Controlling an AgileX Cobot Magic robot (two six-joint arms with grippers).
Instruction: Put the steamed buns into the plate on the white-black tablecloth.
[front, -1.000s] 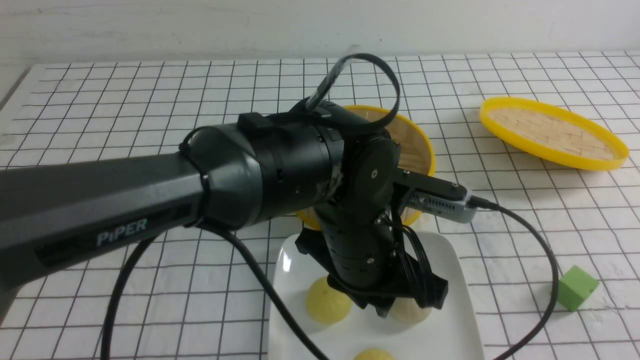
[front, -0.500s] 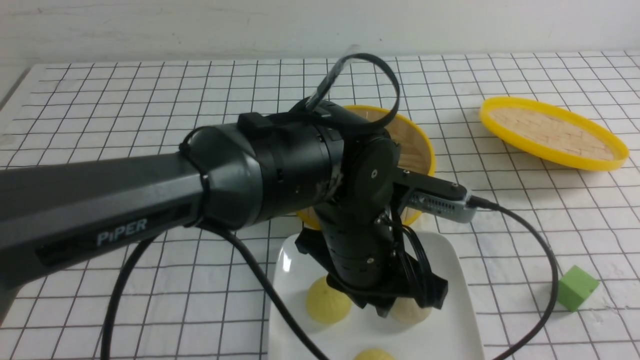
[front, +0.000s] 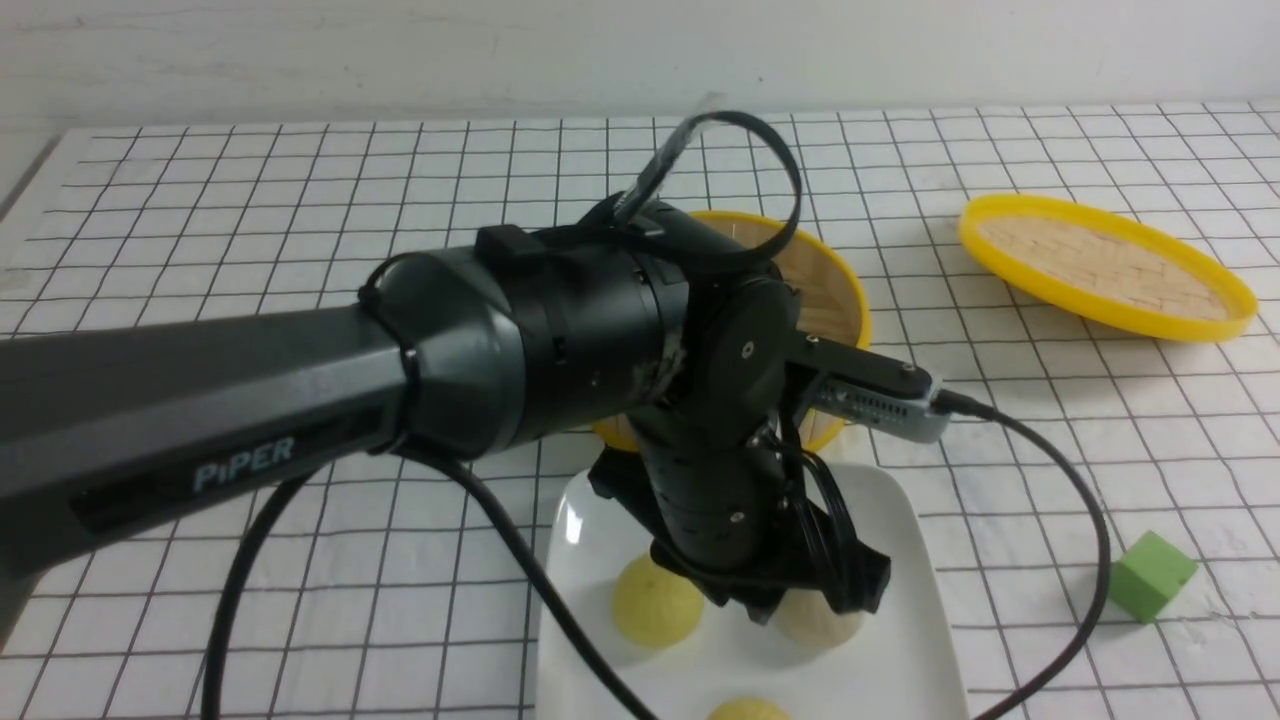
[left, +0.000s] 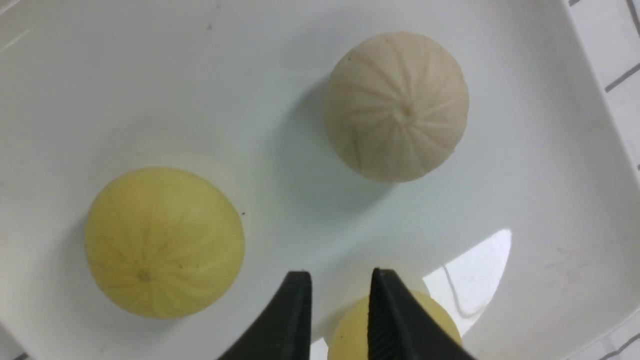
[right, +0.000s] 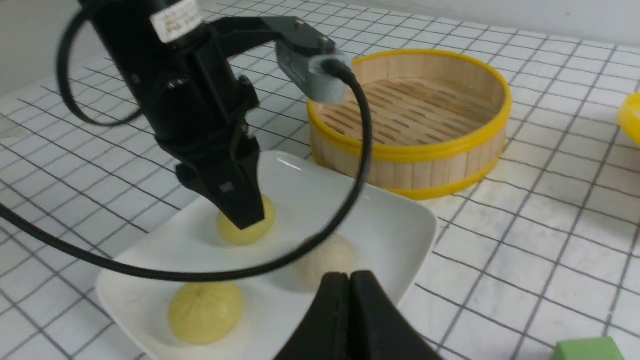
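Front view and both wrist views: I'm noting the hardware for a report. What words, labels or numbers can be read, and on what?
"PiPER": pale letters on the side of the left arm, front view.
White sticker on that arm's wrist, right wrist view: it carries print, but it is too blurred to read.
Left wrist view: no text.

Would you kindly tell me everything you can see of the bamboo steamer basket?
The bamboo steamer basket is round, with pale wooden slat walls, a slatted floor and yellow bands at top and bottom. It stands upright and empty, uncovered, on the white-black tablecloth just beyond the plate; whether they touch is unclear.
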